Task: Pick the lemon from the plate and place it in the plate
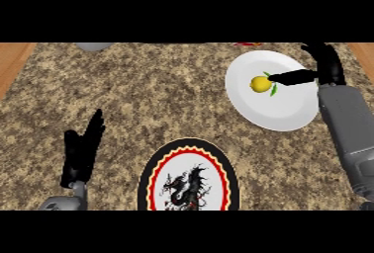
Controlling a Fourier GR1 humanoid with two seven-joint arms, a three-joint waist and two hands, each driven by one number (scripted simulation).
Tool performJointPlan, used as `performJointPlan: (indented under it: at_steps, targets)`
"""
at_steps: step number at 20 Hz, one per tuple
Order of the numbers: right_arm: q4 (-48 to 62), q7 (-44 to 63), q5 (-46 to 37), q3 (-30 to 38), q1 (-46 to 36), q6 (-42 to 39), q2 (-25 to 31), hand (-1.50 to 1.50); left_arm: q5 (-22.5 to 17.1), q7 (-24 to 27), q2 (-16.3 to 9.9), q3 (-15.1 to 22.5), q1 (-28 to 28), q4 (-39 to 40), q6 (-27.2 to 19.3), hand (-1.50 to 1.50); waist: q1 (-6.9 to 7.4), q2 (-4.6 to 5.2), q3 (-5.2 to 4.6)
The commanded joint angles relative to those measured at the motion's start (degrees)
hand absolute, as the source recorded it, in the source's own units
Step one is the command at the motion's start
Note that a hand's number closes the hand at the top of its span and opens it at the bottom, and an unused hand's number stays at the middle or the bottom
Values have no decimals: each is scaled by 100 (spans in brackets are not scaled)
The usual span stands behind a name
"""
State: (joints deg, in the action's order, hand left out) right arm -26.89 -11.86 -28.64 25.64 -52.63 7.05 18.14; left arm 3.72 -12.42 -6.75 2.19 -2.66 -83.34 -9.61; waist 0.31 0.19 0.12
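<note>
Lemon (260, 83), yellow with green leaves, sits on the white plate (270, 111) at the far right of the speckled counter (146, 94). The right hand (315, 69) is over that plate, one black finger reaching out straight to the lemon, not curled round it. A plate with a black dragon and a red wavy ring (188, 180) lies at the near edge. The left hand (82, 148) rests open at the left, fingers up. Nothing lies between the two plates.
</note>
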Motion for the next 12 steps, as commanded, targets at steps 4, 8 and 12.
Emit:
performJointPlan:
  at_steps: [4, 8, 12]
  targets:
    - [-304, -733, 968, 523, 669, -877, 200, -150, -70, -79, -104, -76, 192, -180, 144, 0, -26, -22, -10]
    - [-364, -960, 1131, 357, 731, -946, 81, -150, -81, -30, -210, -175, 233, -314, 263, 0, 18, -14, -10]
    - [-207, -1269, 1211, 236, 745, -876, 75, -150, -54, 116, -199, -368, -256, 314, 262, 0, 20, 3, -10]
